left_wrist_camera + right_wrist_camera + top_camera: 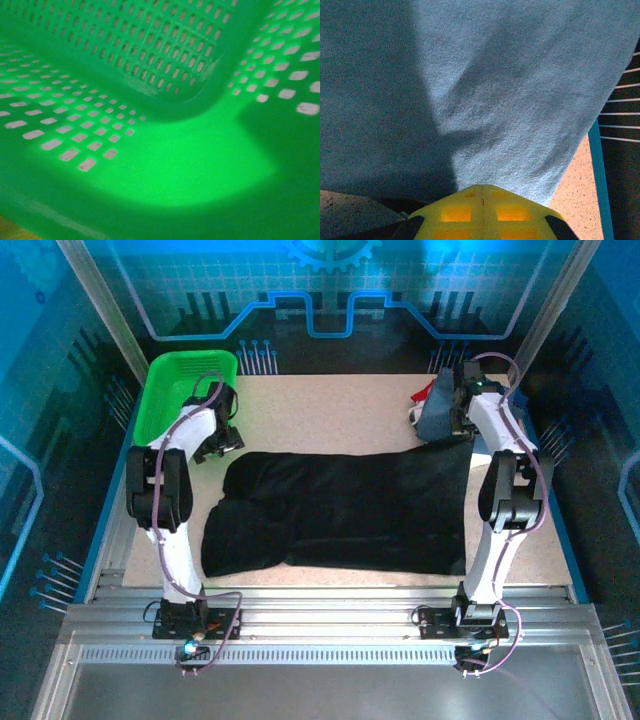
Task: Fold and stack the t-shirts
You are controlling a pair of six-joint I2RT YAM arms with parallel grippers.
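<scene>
A large black t-shirt (340, 510) lies spread flat across the middle of the table. At the back right a slate-blue t-shirt (437, 416) stands partly raised, with bits of red (427, 390) and white (414, 413) cloth behind it. My right gripper (455, 420) is at that shirt. In the right wrist view its yellow fingertips (482, 192) are pressed together at the lower edge of the slate-blue cloth (520, 90), shut on it. My left gripper (222, 443) hangs open beside the green basket, just past the black shirt's far left corner, holding nothing.
The green mesh basket (170, 390) stands at the back left corner; its wall and floor (165, 170) are very close to the left wrist camera. A blue frame rail (597, 170) runs along the table's right edge. Bare tabletop (330, 410) lies behind the black shirt.
</scene>
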